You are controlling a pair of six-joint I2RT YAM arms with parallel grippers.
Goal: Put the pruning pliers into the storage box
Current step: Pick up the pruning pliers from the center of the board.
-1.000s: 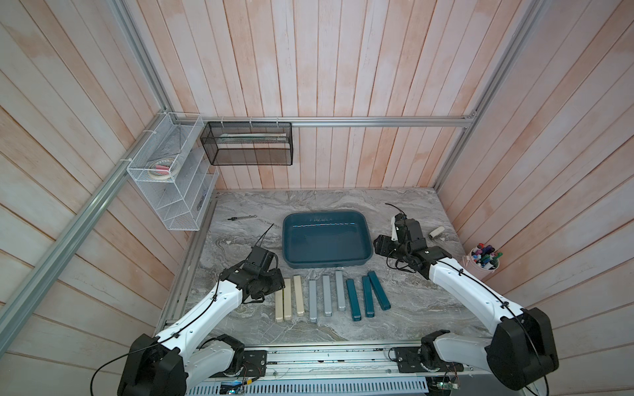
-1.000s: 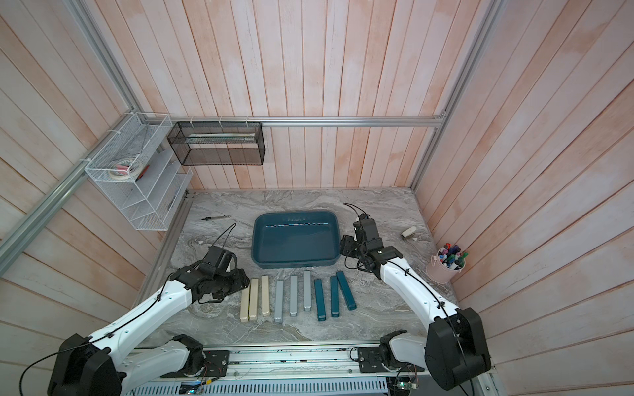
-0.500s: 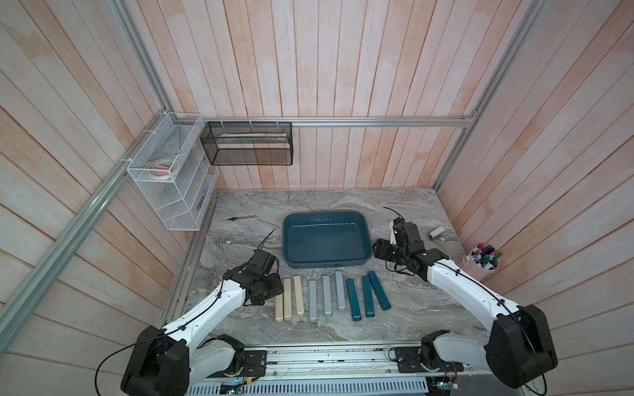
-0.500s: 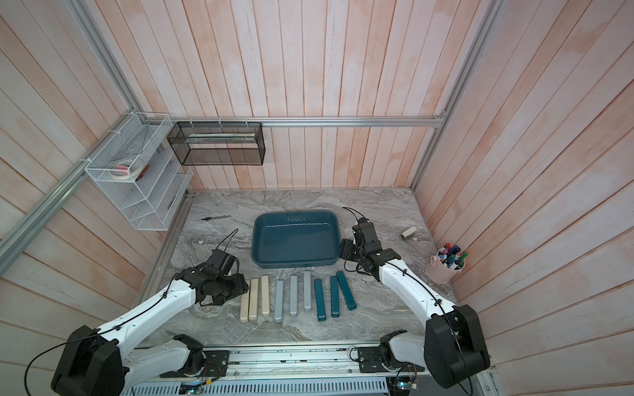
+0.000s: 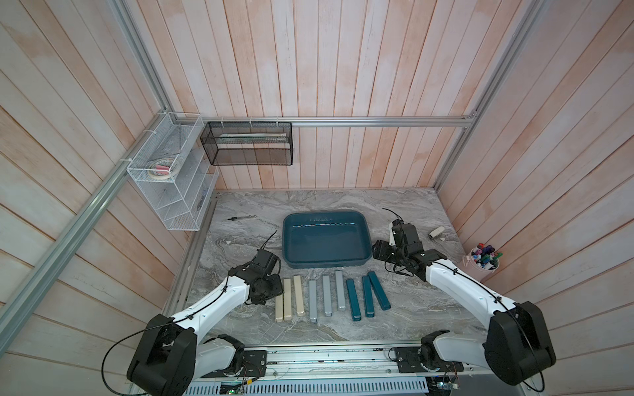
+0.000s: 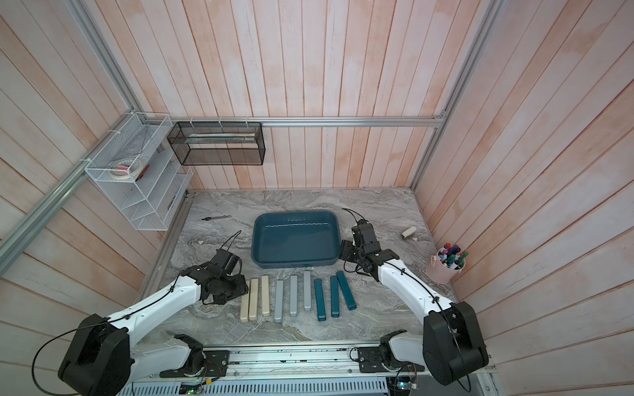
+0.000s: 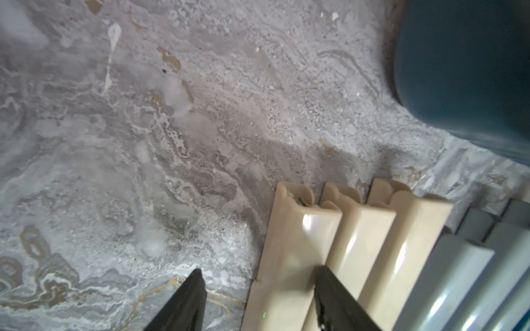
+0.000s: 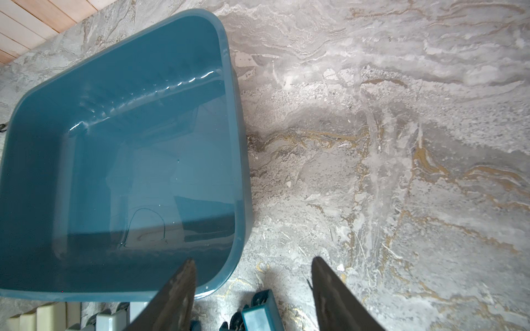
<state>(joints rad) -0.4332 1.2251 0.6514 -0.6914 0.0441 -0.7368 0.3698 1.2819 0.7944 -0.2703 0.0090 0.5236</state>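
Nine pruning pliers lie in a row in front of the storage box [image 5: 326,241]: three beige [image 5: 287,299], three light grey [image 5: 326,295], three dark teal [image 5: 367,295]. The box shows nothing inside it in both top views. My left gripper [image 7: 258,269] is low at the row's left end and open. The outermost beige bar [image 7: 292,243] lies between its fingers: one tip is on the table beside it, the other at the seam with its neighbour. My right gripper [image 8: 253,260] hangs open beside the box's near right corner [image 8: 229,269], above a teal bar's end [image 8: 261,309].
A thin silver pen-like tool [image 5: 243,217] lies on the table at the back left. A white wire rack [image 5: 171,192] and a black mesh basket [image 5: 248,144] hang on the walls. A pink cup of markers [image 5: 483,260] and a small beige object [image 5: 435,233] sit at the right.
My left gripper has edged in onto the outermost beige bar and its jaws have narrowed slightly. The right gripper has shifted only a little beside the box.
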